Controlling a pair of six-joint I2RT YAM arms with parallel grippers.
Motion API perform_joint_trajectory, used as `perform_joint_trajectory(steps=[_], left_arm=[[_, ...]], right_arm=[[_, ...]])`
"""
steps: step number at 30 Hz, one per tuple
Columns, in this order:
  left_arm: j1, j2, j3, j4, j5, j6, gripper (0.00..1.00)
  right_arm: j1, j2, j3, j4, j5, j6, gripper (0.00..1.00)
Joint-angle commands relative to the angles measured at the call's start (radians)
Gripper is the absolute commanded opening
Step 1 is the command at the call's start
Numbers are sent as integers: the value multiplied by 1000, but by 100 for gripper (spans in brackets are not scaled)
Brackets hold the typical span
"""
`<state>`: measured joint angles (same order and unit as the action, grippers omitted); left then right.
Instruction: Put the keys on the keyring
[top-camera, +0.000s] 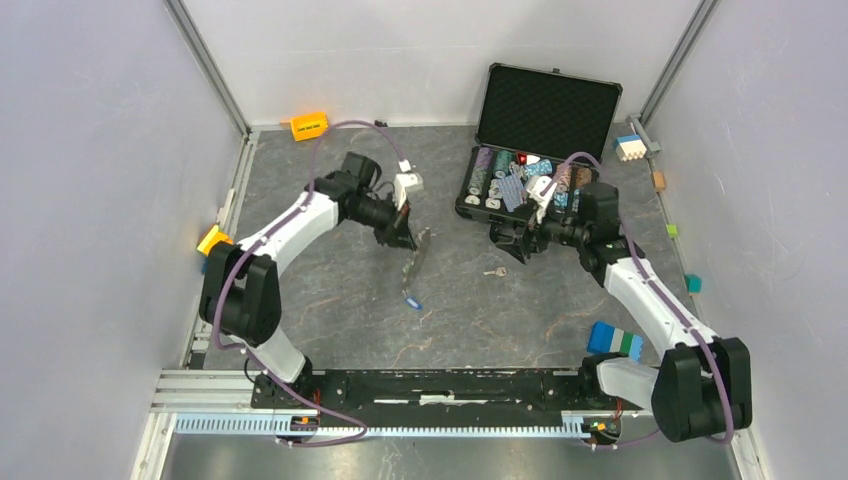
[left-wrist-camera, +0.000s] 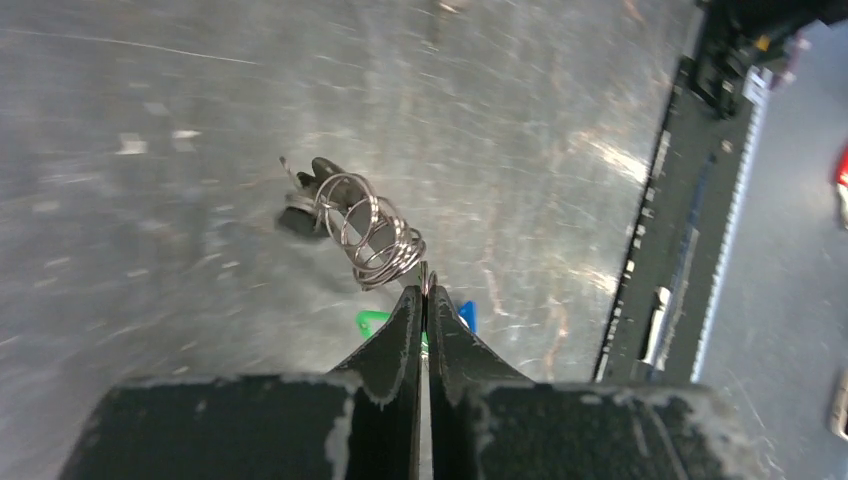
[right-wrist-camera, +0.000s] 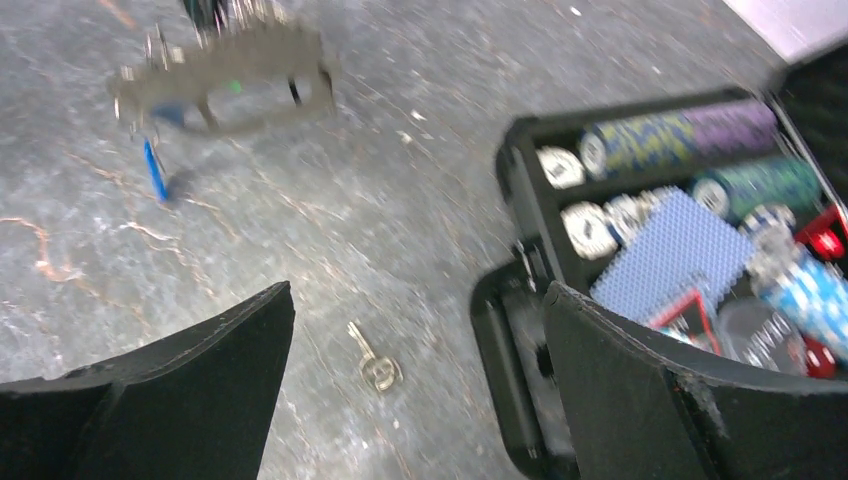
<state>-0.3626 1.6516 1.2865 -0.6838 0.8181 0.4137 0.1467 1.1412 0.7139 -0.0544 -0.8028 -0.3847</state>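
The keyring (top-camera: 418, 258) is clamped at its upper end by the left gripper (top-camera: 405, 238) near the middle of the table (top-camera: 330, 300) — a key (top-camera: 491, 271) is seen lying at its 3 o'clock, at 8 o'clock of the right gripper (top-camera: 520, 247), whose jaws are spread wide.

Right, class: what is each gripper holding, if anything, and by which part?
The left gripper pinches the keyring by the upper edge of its loop; the rest hangs below. The right gripper is open, holding nothing.
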Motion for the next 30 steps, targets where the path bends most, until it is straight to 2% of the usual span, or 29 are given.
perform_joint_trajectory(steps=[1,5,11,15,22,30], left_arm=[[-68,-58,-119,178,175,43,6],[-102,-75,-199,289,213,37,6],[-124,-102,-279,384,236,84,11],[-142,-109,-348,501,179,85,13],[-158,5,-299,486,47,82,13],[-192,123,-197,416,-26,47,23]], right_arm=[[83,64,63,87,-69,26,99],[165,123,48,137,-93,23,90],[251,184,25,203,-101,29,82],[288,233,39,211,-85,36,77],[290,218,15,181,6,-17,76],[258,146,5,108,54,-70,76]])
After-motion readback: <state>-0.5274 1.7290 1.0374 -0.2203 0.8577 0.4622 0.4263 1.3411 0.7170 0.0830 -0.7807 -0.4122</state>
